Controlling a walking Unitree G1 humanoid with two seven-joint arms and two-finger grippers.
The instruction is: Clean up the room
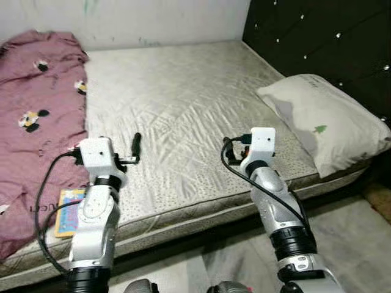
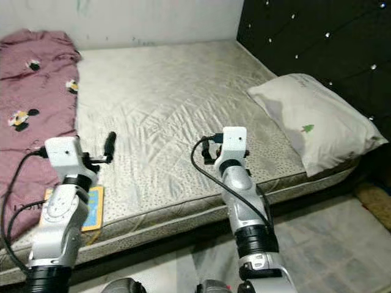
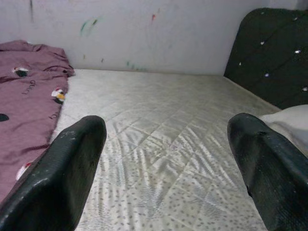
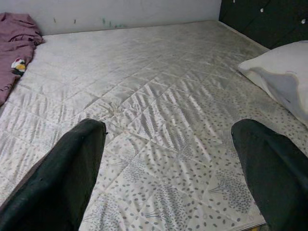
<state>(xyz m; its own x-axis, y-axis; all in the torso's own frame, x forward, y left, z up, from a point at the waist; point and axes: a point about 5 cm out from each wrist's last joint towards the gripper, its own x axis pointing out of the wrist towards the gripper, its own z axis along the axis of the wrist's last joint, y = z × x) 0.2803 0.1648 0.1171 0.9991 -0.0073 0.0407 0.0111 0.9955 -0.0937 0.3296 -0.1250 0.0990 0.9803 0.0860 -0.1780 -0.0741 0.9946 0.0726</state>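
A crumpled purple blanket with cartoon prints lies over the left side of the grey quilted mattress. A white pillow rests at the right, against the black headboard. A colourful thin book lies near the mattress's front edge, partly behind my left arm. My left gripper hovers open over the front left of the mattress, close to the blanket's edge, with nothing between its fingers. My right gripper is open too, over the front middle of the mattress, left of the pillow.
A pale wall with small paint marks runs behind the bed. Grey floor lies in front of the bed, with a brownish mat at the far right.
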